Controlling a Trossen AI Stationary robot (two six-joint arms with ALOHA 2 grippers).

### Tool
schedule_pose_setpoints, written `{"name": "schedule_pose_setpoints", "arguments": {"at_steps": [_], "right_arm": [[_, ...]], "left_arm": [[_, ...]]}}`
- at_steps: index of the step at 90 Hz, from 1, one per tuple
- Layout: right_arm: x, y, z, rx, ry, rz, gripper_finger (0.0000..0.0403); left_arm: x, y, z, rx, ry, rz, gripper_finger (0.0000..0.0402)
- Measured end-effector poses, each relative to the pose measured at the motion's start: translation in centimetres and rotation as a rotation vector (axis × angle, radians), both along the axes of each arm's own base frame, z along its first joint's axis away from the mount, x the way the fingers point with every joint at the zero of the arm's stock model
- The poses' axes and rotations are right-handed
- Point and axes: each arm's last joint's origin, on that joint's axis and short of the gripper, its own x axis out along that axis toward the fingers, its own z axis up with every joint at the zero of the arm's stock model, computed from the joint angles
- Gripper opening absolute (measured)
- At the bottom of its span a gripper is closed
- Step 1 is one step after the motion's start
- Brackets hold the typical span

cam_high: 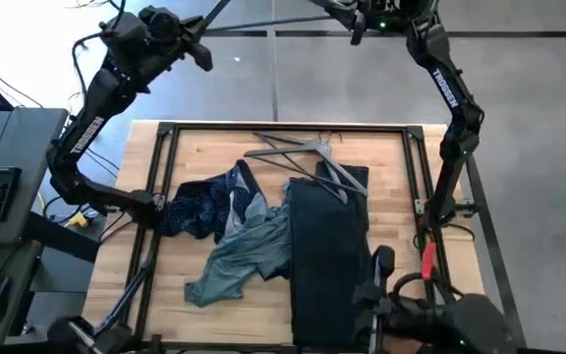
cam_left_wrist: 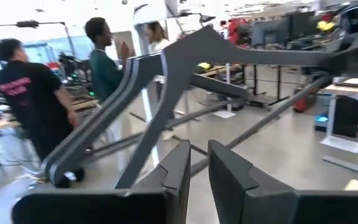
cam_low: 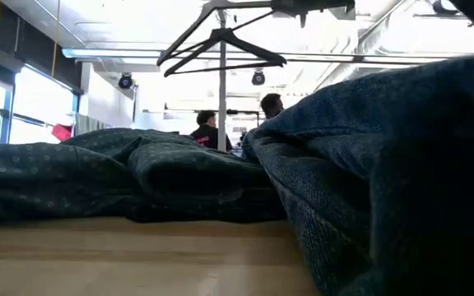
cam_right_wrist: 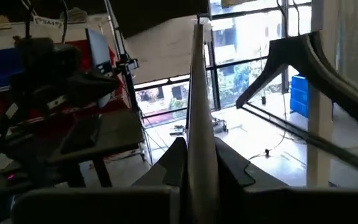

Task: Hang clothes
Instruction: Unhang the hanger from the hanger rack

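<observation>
Overhead, both arms are reaching high above the far edge of the table (cam_high: 214, 157), the right one holding up a grey raised hanger (cam_left_wrist: 185, 56). The right gripper (cam_right_wrist: 194, 149) is clamping a thin pale strip that looks like the hanger's edge. The left gripper (cam_left_wrist: 197, 152) is sitting near the hanger with a narrow gap between its fingers, and I cannot tell whether it is gripping.

Three garments are lying in a heap on the table: a black trouser-like piece (cam_high: 327, 256), a navy dotted shirt (cam_high: 199, 202) and a teal shirt (cam_high: 239, 261) between them, overlapping both. Two more hangers (cam_high: 288, 150) seem to be hanging from the rack above the heap.

The step appears to be readying the hanger. None of the clothes are hanging yet, so the next move is likely bringing a garment and the hanger together.
</observation>
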Motion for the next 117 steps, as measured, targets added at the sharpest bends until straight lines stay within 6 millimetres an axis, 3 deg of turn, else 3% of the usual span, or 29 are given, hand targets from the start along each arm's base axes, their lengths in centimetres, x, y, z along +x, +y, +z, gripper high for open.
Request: {"name": "schedule_pose_setpoints", "arguments": {"at_steps": [27,47,77,89,100,110,117], "right_arm": [[0.8,0.1,0.2,-0.050,-0.030,-0.099,0.0022],[1.1,0.4,-0.3,0.116,-0.010,-0.057,0.0022],[2.3,3.5,-4.4,0.535,0.323,-0.077,0.0022],[2.5,4.8,-6.1,0.626,0.483,-0.110,0.0021],[2.0,5.5,-6.9,0.672,0.526,-0.120,0.0021],[0.3,5.5,-7.4,0.711,0.441,-0.188,0.0021],[-1.1,6.1,-9.0,0.796,0.377,-0.279,0.0021]], "left_arm": [[-0.1,0.0,-0.1,0.005,0.029,0.007,0.0032],[-0.1,0.0,-0.2,-0.006,0.039,0.008,0.0032],[-0.3,0.1,-1.1,-0.070,0.099,0.093,0.0032],[-0.4,0.2,-1.3,-0.086,0.117,0.110,0.0032],[-0.5,0.2,-1.4,-0.097,0.127,0.115,0.0032],[-0.5,0.2,-1.7,-0.115,0.145,0.115,0.0032],[-0.5,0.2,-1.8,-0.125,0.152,0.115,0.0032]]}}
